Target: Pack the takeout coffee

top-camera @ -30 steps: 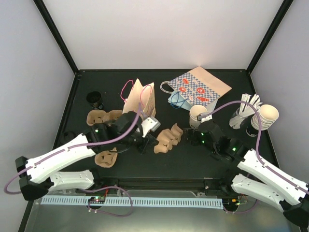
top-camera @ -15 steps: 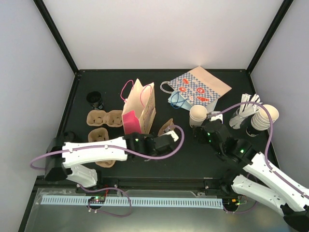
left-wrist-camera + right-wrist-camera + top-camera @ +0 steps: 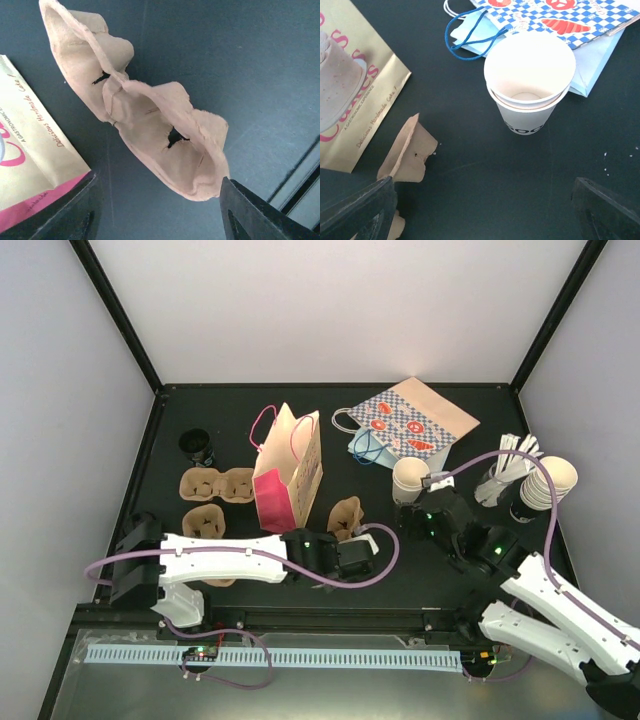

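Looking down from above, the top external view takes in the whole dark table: the takeout coffee stands upright right of centre, just in front of a flat blue-checked bag, with a stack of nested cups well off to its right and a small black cup far left. That view does not show how the jaws stand; the wrist views do.

From the right wrist, the right gripper has its 2 fingers spread wide at the bottom corners, touching nothing. The cup sits ahead of them and slightly right of their midline, clearly apart, showing its cream inside and dark print low on its side. Its far rim overlaps the bag's pale blue edge.

From the left wrist, the left gripper is likewise spread, its fingers flanking the near end of a crumpled cardboard cup carrier; whether they touch it I cannot tell. A pink bag stands just left of the carrier.

The left arm reaches low and nearly straight across the front of the table towards centre. The right arm angles in from the near right corner, wrist pointed at the cup.
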Robot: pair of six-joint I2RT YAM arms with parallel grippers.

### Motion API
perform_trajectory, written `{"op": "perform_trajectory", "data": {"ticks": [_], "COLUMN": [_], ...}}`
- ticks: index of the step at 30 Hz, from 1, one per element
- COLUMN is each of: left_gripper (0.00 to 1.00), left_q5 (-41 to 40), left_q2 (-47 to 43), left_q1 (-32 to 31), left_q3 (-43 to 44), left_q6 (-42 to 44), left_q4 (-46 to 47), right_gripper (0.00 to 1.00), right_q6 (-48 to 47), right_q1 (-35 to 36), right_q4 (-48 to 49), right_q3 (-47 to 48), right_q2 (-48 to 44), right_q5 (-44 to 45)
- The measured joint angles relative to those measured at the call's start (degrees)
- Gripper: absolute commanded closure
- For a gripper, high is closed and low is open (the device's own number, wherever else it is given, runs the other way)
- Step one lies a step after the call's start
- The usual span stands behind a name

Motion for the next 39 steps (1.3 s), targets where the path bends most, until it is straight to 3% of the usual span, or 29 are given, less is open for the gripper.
{"op": "perform_trajectory", "data": {"ticks": [6,13,20,24,28,33,39], "left_gripper": [0.24,0.26,0.26,0.26,0.27,0.27,0.27], "left_q5": [3.19,3.96,4.79,7.48,10.1,13.75,17.51], "left_q2": [-5.44,-13.49,-25.92,-30.32,-31.65,-31.63,-31.63], "left_q1": [0.0,1.92,9.57,17.22,24.02,30.58,36.74], "left_q3": [-0.61,2.82,4.31,7.69,11.61,15.26,15.91], "left_q6": [-0.46,-2.64,-5.16,-6.03,-6.08,-5.4,-4.07], "left_q4": [0.24,-2.34,-4.22,-5.62,-7.5,-9.03,-10.84], "right_gripper": [0.0,0.0,0.0,0.0,0.0,0.01,0.06], "right_q6": [-3.74,-12.81,-22.69,-27.89,-37.03,-46.97,-52.35], "right_q1": [0.0,-0.07,0.07,3.5,8.15,8.52,8.52], "right_q4": [0.28,1.9,2.19,1.88,1.07,-3.02,-5.33], "right_q3": [0.02,2.67,6.03,8.52,9.01,10.56,11.63], "right_q2": [0.83,6.54,12.72,16.46,19.37,24.98,33.44], "right_q5": [-4.09,-12.61,-23.26,-25.46,-25.77,-26.16,-25.88]}}
